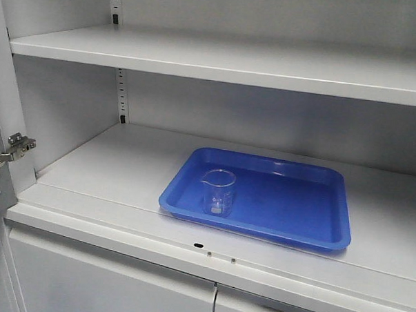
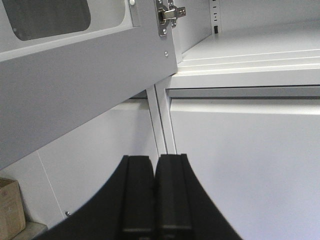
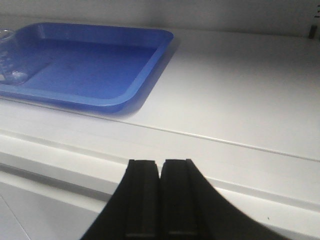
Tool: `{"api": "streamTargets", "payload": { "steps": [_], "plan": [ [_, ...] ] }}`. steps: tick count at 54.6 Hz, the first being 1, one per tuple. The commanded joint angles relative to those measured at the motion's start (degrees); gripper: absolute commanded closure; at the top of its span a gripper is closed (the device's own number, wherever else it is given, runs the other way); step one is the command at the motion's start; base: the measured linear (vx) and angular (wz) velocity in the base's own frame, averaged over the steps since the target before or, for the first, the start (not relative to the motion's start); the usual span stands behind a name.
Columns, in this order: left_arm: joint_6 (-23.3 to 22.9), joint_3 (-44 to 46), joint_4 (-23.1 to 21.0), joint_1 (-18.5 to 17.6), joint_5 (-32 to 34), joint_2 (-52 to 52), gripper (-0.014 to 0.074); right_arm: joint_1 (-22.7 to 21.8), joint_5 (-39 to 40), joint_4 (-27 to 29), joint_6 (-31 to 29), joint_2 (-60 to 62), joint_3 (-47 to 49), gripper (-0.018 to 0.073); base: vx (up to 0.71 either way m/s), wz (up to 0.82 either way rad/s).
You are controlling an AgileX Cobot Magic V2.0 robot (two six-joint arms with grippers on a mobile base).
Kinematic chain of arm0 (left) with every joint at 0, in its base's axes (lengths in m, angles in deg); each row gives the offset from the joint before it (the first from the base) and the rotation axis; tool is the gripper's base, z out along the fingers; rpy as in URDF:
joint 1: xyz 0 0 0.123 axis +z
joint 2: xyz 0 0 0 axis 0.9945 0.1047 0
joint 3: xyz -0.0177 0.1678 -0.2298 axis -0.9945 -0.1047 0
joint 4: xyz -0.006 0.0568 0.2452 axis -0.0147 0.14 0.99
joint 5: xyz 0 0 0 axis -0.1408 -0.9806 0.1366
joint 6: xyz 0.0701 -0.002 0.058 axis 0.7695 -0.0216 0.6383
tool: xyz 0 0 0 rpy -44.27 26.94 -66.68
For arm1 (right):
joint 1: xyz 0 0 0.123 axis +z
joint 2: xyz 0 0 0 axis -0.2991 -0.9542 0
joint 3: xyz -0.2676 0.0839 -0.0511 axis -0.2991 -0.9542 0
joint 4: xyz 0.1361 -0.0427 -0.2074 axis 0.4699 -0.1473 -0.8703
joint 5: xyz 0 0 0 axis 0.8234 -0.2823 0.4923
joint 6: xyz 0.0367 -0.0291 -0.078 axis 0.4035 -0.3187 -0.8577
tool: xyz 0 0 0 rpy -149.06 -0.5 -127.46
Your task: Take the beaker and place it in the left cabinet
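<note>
A small clear glass beaker (image 1: 218,192) stands upright in the near left corner of a blue tray (image 1: 289,201) on the lower shelf of the pale grey cabinet (image 1: 97,172). In the right wrist view only a sliver of the beaker (image 3: 6,55) shows at the left edge, inside the tray (image 3: 120,75). My right gripper (image 3: 160,162) is shut and empty, at the shelf's front edge, right of the tray. My left gripper (image 2: 154,157) is shut and empty, low in front of the closed lower doors. Neither gripper shows in the front view.
An upper shelf (image 1: 219,60) hangs over the tray. The open cabinet door with a silver hinge (image 1: 8,151) stands at the left; the door (image 2: 75,75) looms close above my left gripper. A cardboard box (image 2: 10,207) sits low left. Bare shelf (image 3: 240,100) lies right of the tray.
</note>
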Motion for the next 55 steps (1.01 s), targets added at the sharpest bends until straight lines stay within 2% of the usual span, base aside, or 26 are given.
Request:
{"api": "streamTargets", "payload": {
  "steps": [1, 17, 27, 34, 40, 45, 55],
  "plan": [
    [-0.1, 1.0, -0.3, 0.0, 4.7, -0.5, 0.0603, -0.2, 5.2, -0.8, -0.5, 4.3, -1.7, 0.0565, 0.00, 0.00],
    [-0.1, 1.0, -0.3, 0.0, 4.7, -0.5, 0.0603, 0.0, 14.1, -0.2, -0.5, 20.3, -14.5, 0.0565, 0.00, 0.00],
    [-0.1, 1.0, -0.3, 0.0, 4.7, -0.5, 0.0603, 0.0, 15.3, 7.0, -1.3, 27.8, -22.1, 0.0563, 0.00, 0.00],
    [-0.1, 1.0, -0.3, 0.0, 4.7, -0.5, 0.0603, -0.1, 15.4, 12.1, -8.3, 33.2, -25.9, 0.0564, 0.00, 0.00],
    [-0.1, 1.0, -0.3, 0.0, 4.7, -0.5, 0.0603, -0.1, 12.0, 16.6, -15.7, 36.7, -25.8, 0.0564, 0.00, 0.00],
    [-0.1, 1.0, -0.3, 0.0, 4.7, -0.5, 0.0603, -0.2, 11.7, 17.2, -21.5, 37.1, -25.8, 0.0564, 0.00, 0.00],
    [-0.1, 1.0, -0.3, 0.0, 4.7, -0.5, 0.0603, -0.2, 11.7, 17.2, -22.3, 37.1, -25.8, 0.0564, 0.00, 0.00]
  ]
}}
